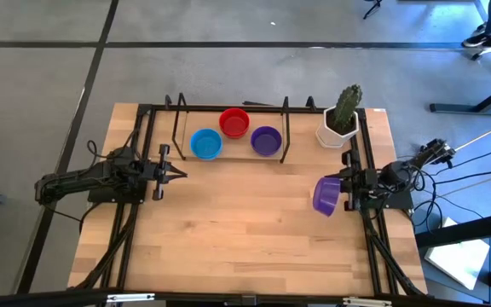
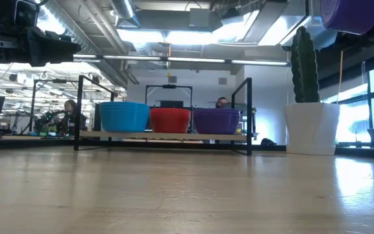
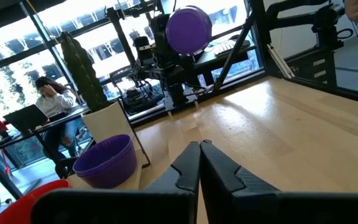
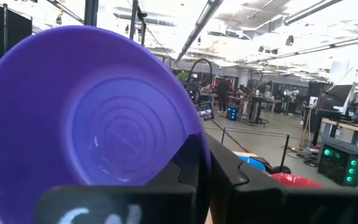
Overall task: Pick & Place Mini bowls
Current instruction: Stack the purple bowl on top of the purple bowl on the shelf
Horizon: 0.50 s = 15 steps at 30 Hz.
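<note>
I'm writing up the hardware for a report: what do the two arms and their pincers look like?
Both arms are dark, nearly black, built of jointed segments. The left pincer ends in two slim, tapering dark fingers. The right pincer has the same blocky dark fingers. Black cables trail from both arm bases, with a loose bundle beside the right arm.

bowl stacks (image 1: 235, 134): three, table rear | pot (image 1: 337, 130): right of them | fourth bowl (image 1: 326, 195): in right hand (image 1: 344, 194)
</note>
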Available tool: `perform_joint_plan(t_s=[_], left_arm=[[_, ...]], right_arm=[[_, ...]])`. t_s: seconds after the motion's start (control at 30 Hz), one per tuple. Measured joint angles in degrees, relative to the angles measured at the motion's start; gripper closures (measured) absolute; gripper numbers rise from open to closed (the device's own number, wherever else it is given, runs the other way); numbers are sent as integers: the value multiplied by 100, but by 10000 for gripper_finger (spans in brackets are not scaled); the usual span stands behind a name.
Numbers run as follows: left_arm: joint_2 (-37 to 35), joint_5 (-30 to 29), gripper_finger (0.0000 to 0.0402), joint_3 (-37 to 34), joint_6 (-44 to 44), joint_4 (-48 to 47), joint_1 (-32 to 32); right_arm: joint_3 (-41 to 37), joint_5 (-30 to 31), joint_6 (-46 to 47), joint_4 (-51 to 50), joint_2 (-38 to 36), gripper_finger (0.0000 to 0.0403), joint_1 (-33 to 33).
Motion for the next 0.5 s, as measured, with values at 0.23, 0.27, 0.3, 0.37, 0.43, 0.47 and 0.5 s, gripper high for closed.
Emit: perform_joint_plan(t_s=[0.23, 0.27, 0.3, 0.37, 0.43, 0.47, 0.5], left_arm=[[0, 0, 396, 1, 0, 0, -1], [-1, 0, 395, 0, 0, 0, -1], [1, -1, 394, 0, 0, 0, -1], [-2, -1, 394, 0, 0, 0, 1], [1, 2, 395, 1, 0, 0, -1], [0, -1, 395, 1, 0, 0, -1], [0, 0, 396, 0, 0, 0, 0]], right_arm=[[0, 50, 14, -28, 0, 389, 0], [0, 50, 16, -29, 0, 389, 0], [0, 50, 18, -30, 0, 389, 0], [0, 50, 17, -34, 0, 389, 0], [0, 50, 18, -34, 0, 389, 0], [0, 50, 18, -34, 0, 389, 0], [0, 50, 18, -36, 0, 389, 0]])
